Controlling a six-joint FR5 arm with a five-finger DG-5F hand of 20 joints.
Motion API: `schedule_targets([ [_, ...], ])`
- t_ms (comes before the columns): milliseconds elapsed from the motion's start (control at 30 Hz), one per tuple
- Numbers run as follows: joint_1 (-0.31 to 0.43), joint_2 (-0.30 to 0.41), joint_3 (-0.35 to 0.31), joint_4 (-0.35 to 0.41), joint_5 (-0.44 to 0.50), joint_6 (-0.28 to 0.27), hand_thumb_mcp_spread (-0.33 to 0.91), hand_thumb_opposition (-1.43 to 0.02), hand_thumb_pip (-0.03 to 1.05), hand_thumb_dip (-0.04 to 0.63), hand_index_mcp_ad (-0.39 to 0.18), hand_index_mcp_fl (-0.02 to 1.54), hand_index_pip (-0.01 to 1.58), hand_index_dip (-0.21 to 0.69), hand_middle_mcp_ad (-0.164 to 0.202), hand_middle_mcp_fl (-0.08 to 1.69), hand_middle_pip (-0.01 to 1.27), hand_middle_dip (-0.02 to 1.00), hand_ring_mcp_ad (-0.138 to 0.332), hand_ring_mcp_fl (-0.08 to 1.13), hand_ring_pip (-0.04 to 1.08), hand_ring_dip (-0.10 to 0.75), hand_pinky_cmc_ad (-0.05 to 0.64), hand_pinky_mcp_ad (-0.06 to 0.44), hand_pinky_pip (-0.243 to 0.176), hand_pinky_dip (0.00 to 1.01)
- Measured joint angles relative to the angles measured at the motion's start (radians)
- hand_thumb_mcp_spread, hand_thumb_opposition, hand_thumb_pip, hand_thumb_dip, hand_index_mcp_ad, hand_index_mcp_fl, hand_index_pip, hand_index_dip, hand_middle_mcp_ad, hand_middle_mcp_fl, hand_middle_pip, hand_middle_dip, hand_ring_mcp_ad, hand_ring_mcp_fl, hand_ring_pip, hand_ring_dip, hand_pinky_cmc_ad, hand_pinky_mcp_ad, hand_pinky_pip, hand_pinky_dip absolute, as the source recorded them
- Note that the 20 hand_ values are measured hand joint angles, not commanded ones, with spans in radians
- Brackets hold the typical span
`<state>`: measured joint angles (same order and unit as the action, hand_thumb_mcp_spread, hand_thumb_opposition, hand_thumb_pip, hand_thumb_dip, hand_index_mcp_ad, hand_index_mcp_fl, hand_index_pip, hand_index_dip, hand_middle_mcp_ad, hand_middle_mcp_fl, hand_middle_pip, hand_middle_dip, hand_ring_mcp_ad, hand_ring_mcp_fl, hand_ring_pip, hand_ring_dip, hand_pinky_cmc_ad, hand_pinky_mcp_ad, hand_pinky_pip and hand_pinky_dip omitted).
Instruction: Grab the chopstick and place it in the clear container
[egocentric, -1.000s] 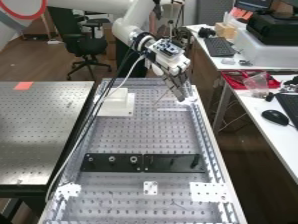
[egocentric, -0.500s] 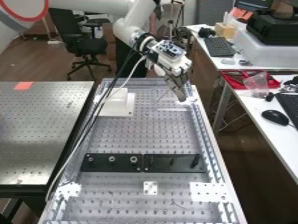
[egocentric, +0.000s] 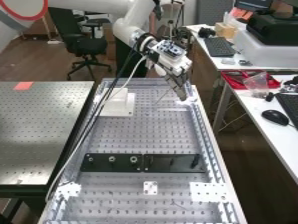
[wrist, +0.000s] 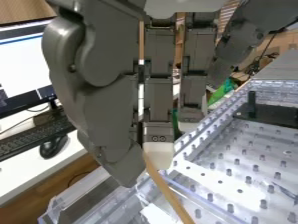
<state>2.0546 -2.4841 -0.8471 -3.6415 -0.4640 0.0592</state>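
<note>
The dark grey robot hand had shifted slightly right, its fingers pinched narrow on a thin tan wooden chopstick. This hung above the perforated metal surface, its release into the clear plastic container seemingly remaining.

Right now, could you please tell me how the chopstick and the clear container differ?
The chopstick is thin and tan, while the clear container is broad and see-through. The chopstick is pinched at a slant by the robot hand, whereas the clear container is not gripped.
</note>
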Motion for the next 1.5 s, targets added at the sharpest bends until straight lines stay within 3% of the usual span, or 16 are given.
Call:
schedule_targets([
  [467, 0.002, 0.01, -0.022, 0.001, -0.016, 0.007, 0.53, -1.15, 0.52, 0.25, -0.051, 1.1, 0.78, 0.145, 0.0, 1.16, 0.62, 0.54, 0.084, 0.72, 0.01, 0.393, 0.496, 0.215, 0.063, 0.46],
  [600, 0.001, 0.012, -0.024, 0.0, -0.021, 0.008, 0.5, -1.15, 0.58, 0.253, -0.051, 1.04, 0.79, 0.155, -0.003, 1.1, 0.6, 0.53, 0.086, 0.67, 0.01, 0.393, 0.478, 0.215, 0.051, 0.47],
  [700, 0.002, 0.015, -0.025, 0.005, -0.03, -0.006, 0.46, -1.05, 0.67, 0.269, -0.047, 0.99, 0.73, 0.138, 0.0, 1.05, 0.59, 0.52, 0.084, 0.67, 0.01, 0.379, 0.482, 0.215, 0.033, 0.51],
  [800, 0.002, 0.025, -0.029, 0.024, -0.04, -0.032, 0.44, -0.97, 0.71, 0.281, -0.047, 0.89, 0.7, 0.098, -0.003, 0.98, 0.58, 0.51, 0.086, 0.57, 0.0, 0.367, 0.461, 0.215, 0.002, 0.52],
  [1000, 0.003, 0.037, -0.033, 0.052, -0.056, -0.065, 0.41, -0.88, 0.72, 0.284, -0.051, 0.75, 0.67, 0.079, 0.0, 0.87, 0.56, 0.49, 0.087, 0.49, -0.01, 0.377, 0.447, 0.213, -0.044, 0.58],
  [1100, 0.003, 0.042, -0.034, 0.061, -0.063, -0.077, 0.38, -0.84, 0.72, 0.284, -0.051, 0.69, 0.64, 0.079, -0.003, 0.82, 0.54, 0.49, 0.087, 0.41, -0.01, 0.353, 0.445, 0.215, -0.042, 0.61],
  [1200, 0.002, 0.05, -0.04, 0.075, -0.064, -0.089, 0.36, -0.82, 0.72, 0.284, -0.047, 0.62, 0.61, 0.079, 0.0, 0.79, 0.53, 0.49, 0.084, 0.42, 0.01, 0.36, 0.445, 0.215, -0.066, 0.63],
  [1333, 0.001, 0.066, -0.061, 0.094, -0.063, -0.099, 0.36, -0.81, 0.72, 0.284, -0.047, 0.56, 0.56, 0.077, 0.0, 0.73, 0.5, 0.48, 0.084, 0.31, 0.01, 0.36, 0.445, 0.213, -0.075, 0.65],
  [1500, -0.005, 0.094, -0.099, 0.112, -0.056, -0.104, 0.36, -0.79, 0.72, 0.284, -0.047, 0.52, 0.54, 0.077, 0.0, 0.73, 0.49, 0.47, 0.086, 0.36, 0.03, 0.351, 0.445, 0.215, -0.08, 0.67],
])
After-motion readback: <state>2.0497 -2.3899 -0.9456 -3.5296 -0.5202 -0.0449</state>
